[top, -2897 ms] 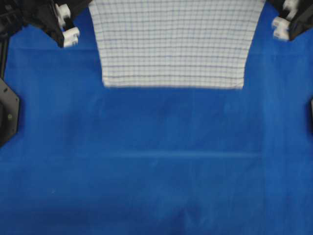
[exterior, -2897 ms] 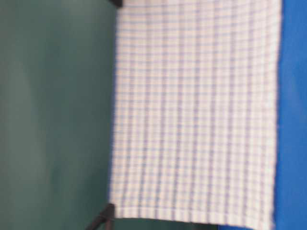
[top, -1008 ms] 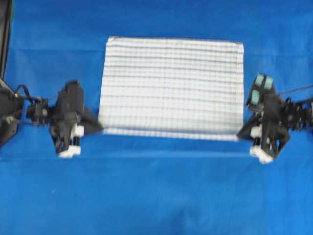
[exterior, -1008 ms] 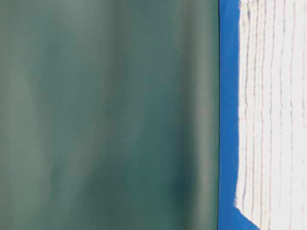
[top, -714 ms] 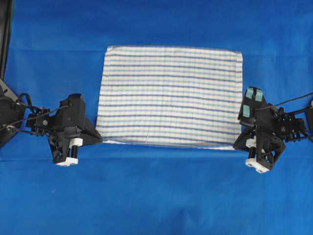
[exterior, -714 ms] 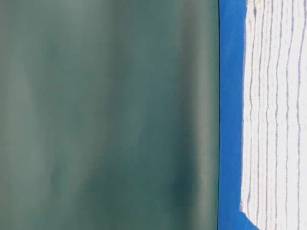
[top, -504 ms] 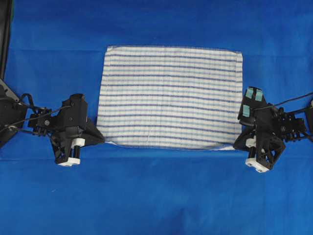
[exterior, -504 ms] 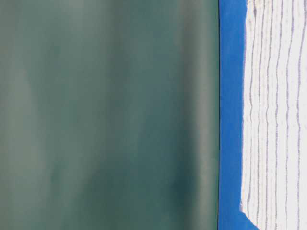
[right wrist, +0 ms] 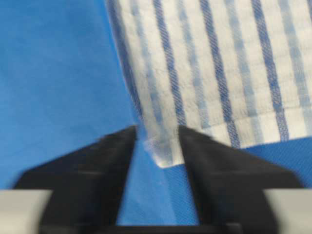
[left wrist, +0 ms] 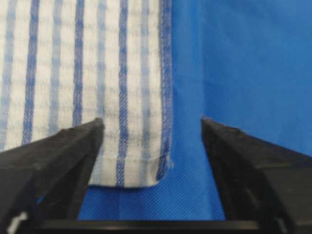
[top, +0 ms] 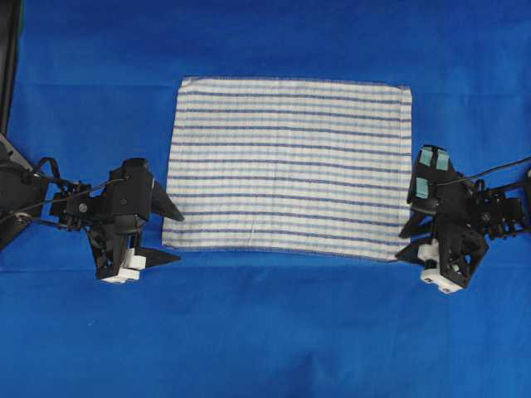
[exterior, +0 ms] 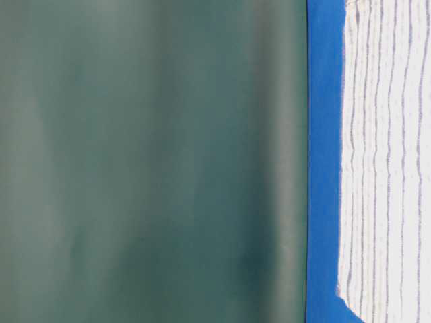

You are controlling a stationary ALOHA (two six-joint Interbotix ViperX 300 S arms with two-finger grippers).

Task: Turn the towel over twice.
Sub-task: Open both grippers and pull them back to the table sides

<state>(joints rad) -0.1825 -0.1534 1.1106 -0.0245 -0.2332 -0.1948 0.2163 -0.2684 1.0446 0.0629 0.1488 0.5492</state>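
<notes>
Towel lies flat and spread on the blue cloth covering the surface, a little toward 12 o'clock of centre in the overhead view, stripes running 9-to-3. Left gripper sits at the towel's 8 o'clock corner, jaws open, holding nothing; in the left wrist view the fingers straddle that hemmed corner, towel lying loose between them. Right gripper sits at the 4 o'clock corner; in the right wrist view the towel's corner lies in the gap between the dark fingers, jaws parted, picture blurred, contact not clear. Table-level view shows towel flat on blue.
</notes>
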